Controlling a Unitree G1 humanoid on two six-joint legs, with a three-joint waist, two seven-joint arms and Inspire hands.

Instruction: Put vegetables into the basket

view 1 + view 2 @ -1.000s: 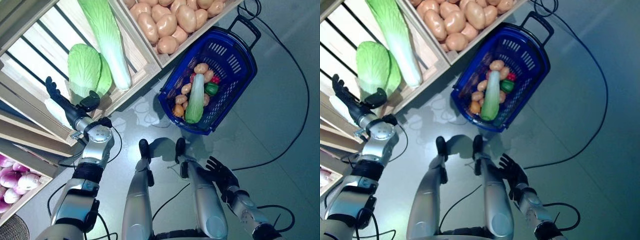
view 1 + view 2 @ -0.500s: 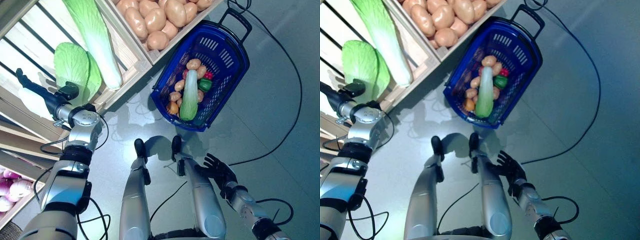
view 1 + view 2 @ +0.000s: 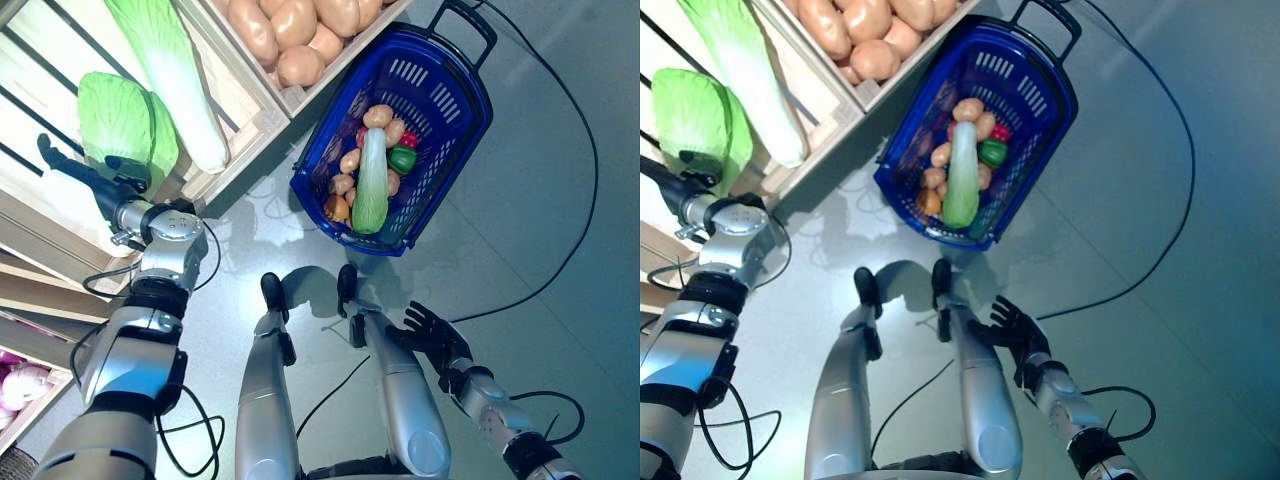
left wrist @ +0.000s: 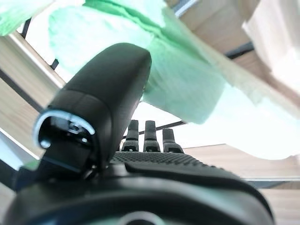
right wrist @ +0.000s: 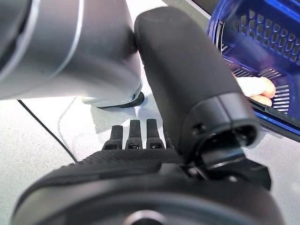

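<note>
Left robot hand nearer cabbage

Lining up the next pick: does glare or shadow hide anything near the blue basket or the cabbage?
Left eye view: bright sheen on the grey floor beside the blue plastic basket, its contents plain. Left wrist view: the green leafy cabbage shows past the dark left hand, with washed-out light behind.

Perforated glossy blue plastic basket, pale bare-wood slatted crates, smooth faintly reflective grey floor.
</note>
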